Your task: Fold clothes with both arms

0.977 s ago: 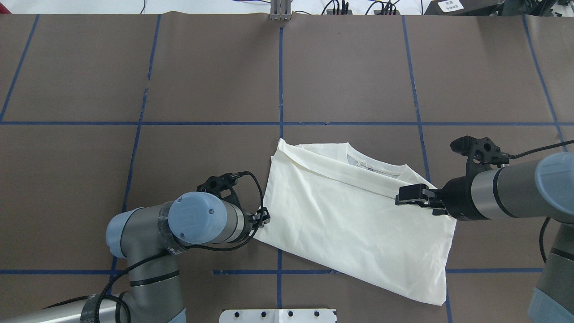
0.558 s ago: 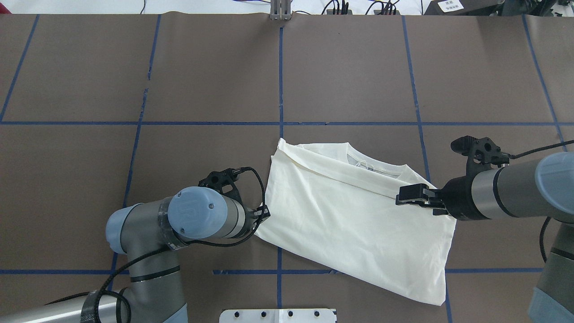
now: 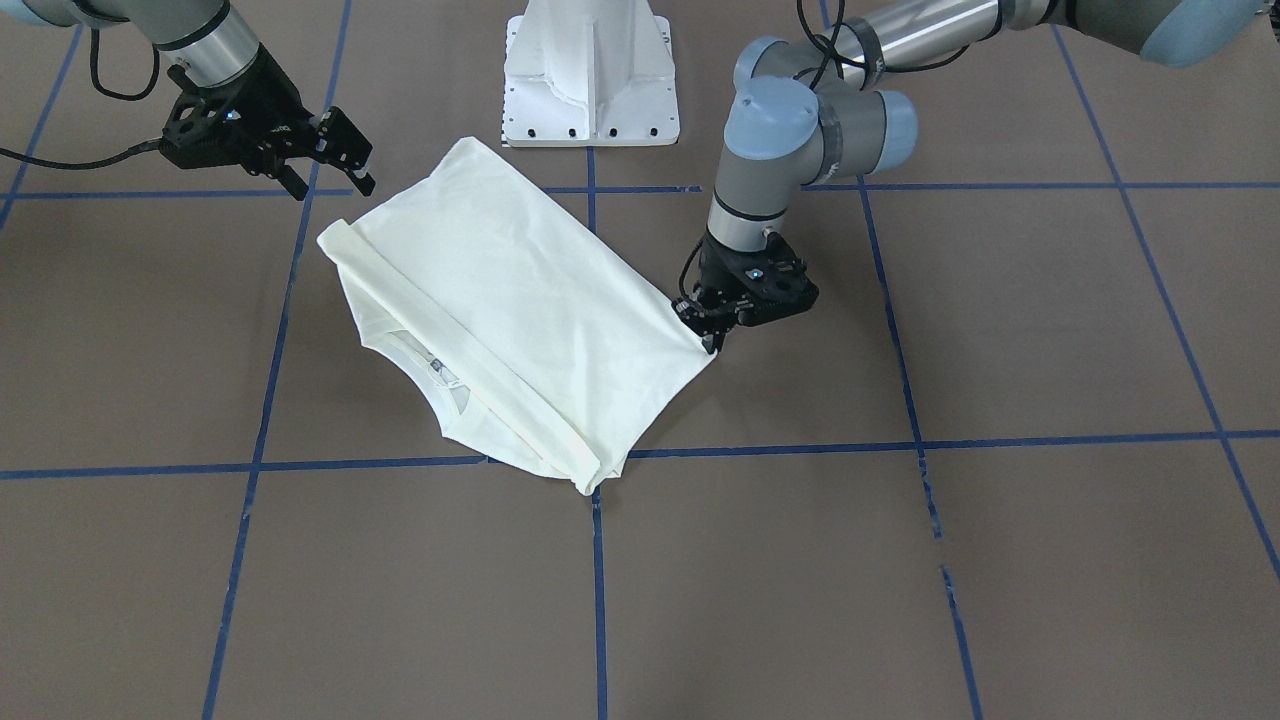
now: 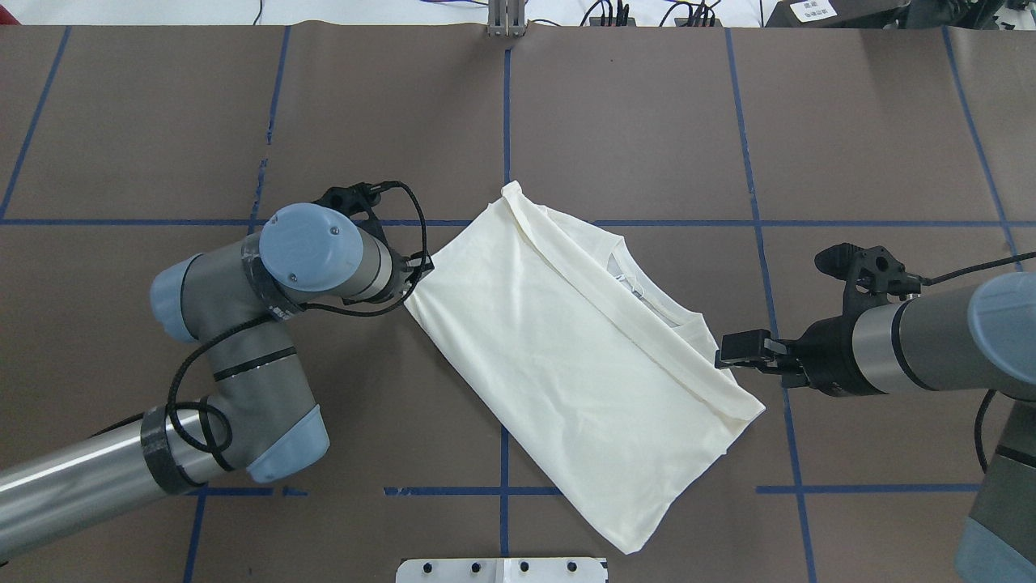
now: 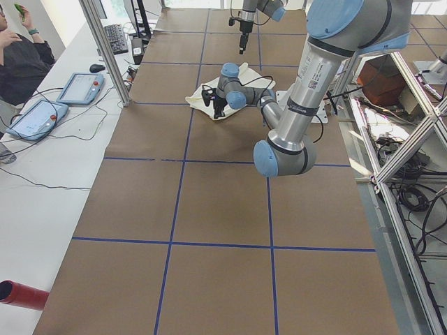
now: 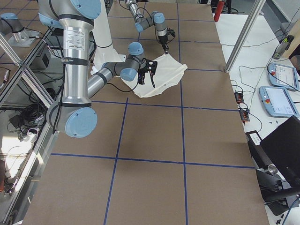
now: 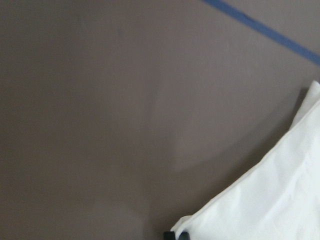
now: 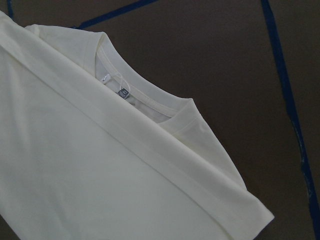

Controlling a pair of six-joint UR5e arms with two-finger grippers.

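The cream T-shirt (image 4: 566,348) lies folded, plain side up, slanting across the table's middle; no print shows. It also shows in the front-facing view (image 3: 520,290). Its collar and label show in the right wrist view (image 8: 125,95). My left gripper (image 4: 417,275) is shut on the shirt's left corner, low at the table, which also shows in the front-facing view (image 3: 708,335) and the left wrist view (image 7: 176,235). My right gripper (image 4: 723,352) is open and empty, hovering just beside the shirt's right edge by the folded band (image 3: 350,165).
The brown table has blue tape grid lines (image 4: 507,121). The white pedestal base (image 3: 590,90) stands at the near edge by the shirt's bottom corner. Tablets (image 5: 73,87) and a seated person (image 5: 21,59) are beyond the far table side.
My left arm has swung away from the base and leftward, dragging the shirt's corner. The shirt has turned and slid left. My right gripper has stayed in place.
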